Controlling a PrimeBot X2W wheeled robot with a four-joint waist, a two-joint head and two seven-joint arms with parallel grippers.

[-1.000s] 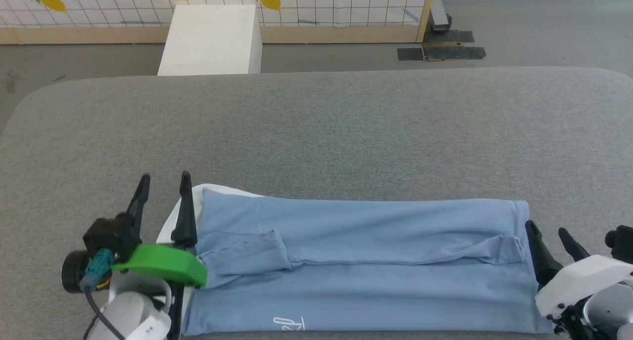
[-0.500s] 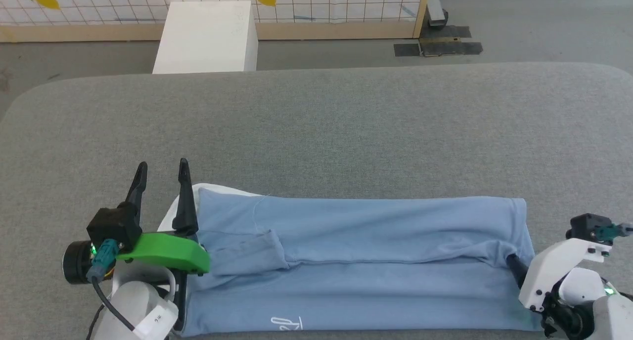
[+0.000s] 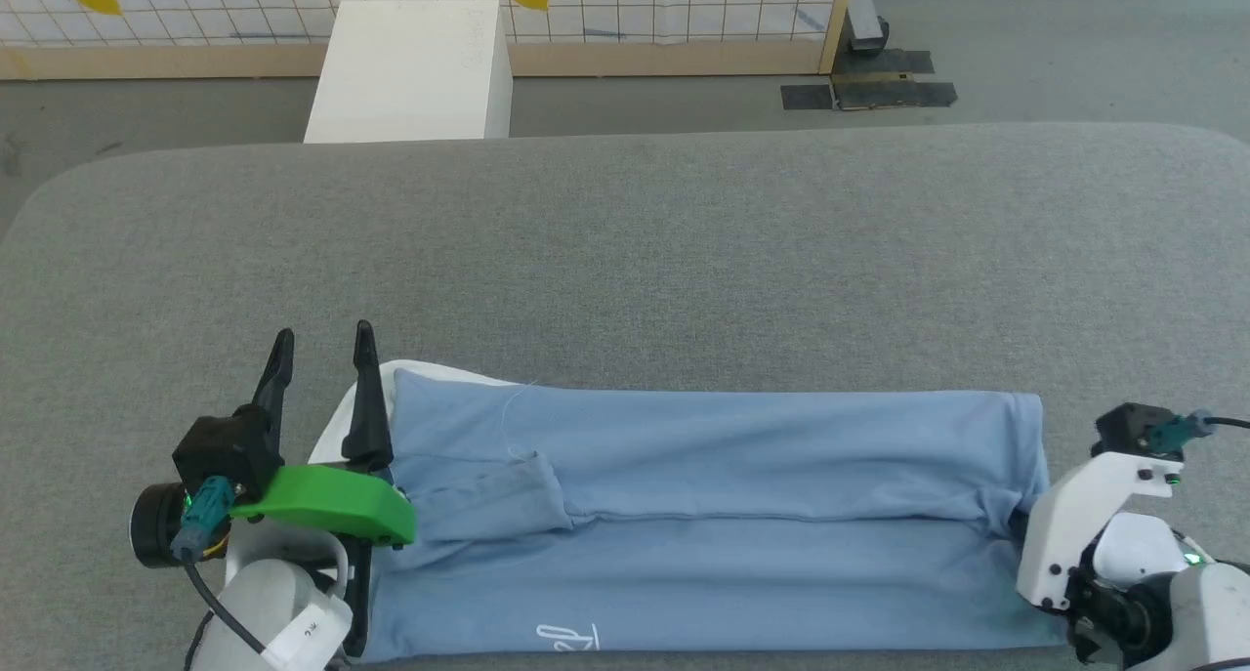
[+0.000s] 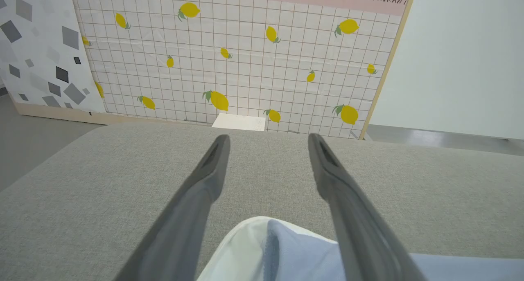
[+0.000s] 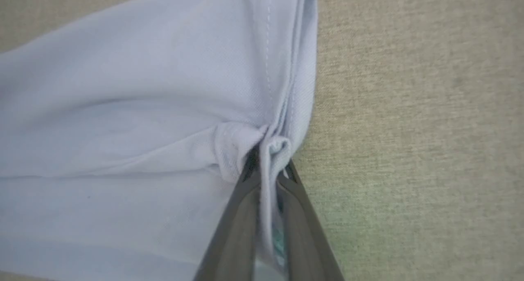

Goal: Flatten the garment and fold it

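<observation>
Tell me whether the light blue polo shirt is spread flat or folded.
Folded, partly: the polo shirt lies on the grey table as a long narrow band, its far side turned over the middle with a sleeve on top.

I face a grey cloth-covered table; past it a white box stands on the grey floor, before a wood-framed, lemon-printed grid panel.

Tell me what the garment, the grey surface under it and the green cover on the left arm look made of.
The garment: soft, matte fine knit, perhaps cotton blend; tiny grain and a stitched hem show. The grey surface: woven upholstery-like fabric, matte, flecked weave. The green cover: smooth plastic, moulded or printed, slight sheen.
</observation>
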